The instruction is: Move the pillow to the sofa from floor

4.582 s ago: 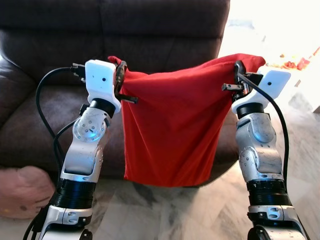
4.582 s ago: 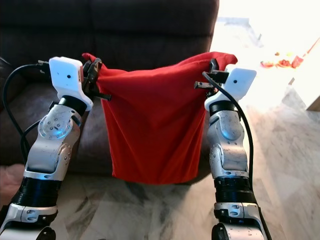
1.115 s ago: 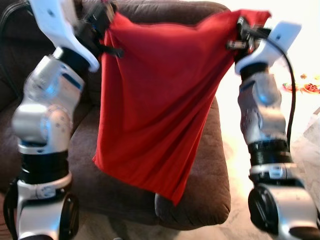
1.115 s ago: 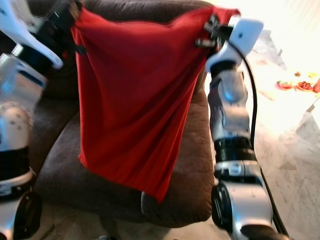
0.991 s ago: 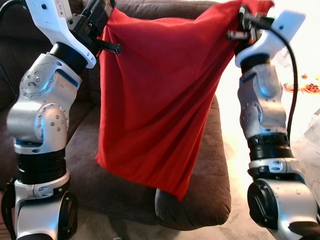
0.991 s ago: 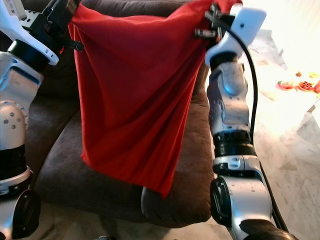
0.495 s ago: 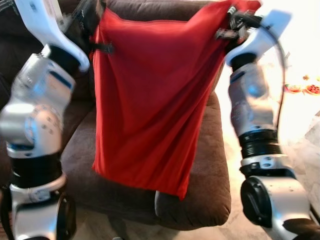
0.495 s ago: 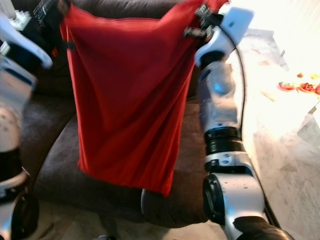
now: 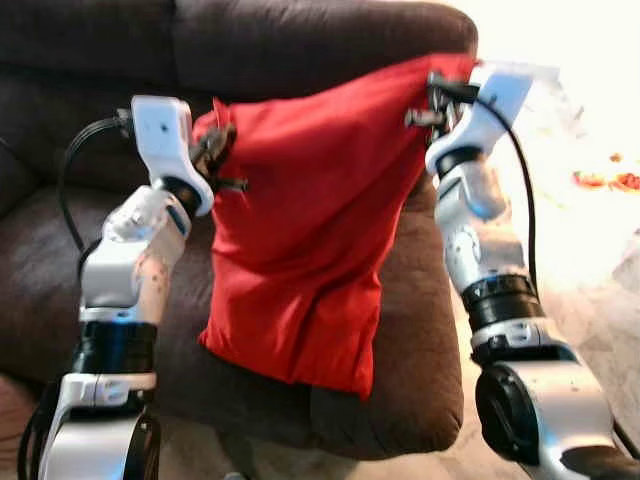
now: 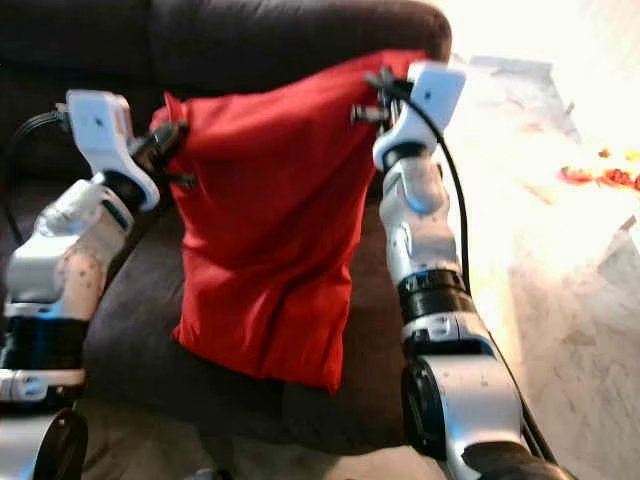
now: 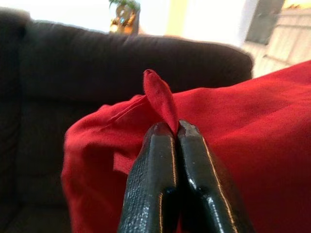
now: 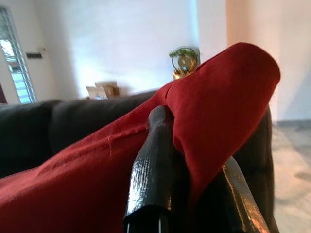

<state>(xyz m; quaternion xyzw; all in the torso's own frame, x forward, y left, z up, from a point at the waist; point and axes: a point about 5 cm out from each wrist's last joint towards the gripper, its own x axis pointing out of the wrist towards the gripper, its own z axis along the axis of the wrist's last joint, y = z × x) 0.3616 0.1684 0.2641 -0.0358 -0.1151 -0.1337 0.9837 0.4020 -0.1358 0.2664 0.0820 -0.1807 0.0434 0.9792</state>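
The red pillow hangs slack between my two grippers over the dark brown sofa. My left gripper is shut on its upper left corner, and the left wrist view has the black fingers pinching a red fold. My right gripper is shut on the upper right corner, with red cloth wrapped over one finger. The pillow's lower end is down at the seat cushion; I cannot tell whether it rests there.
The sofa backrest runs behind the pillow, and more seat lies to the left. The rounded front edge of the seat is below the pillow. Bright marble floor lies to the right, with small red items on it.
Both arms have moved a little at about the same height and the pillow is bunching up. The grip on both corners is unchanged. The camera view has also shifted.
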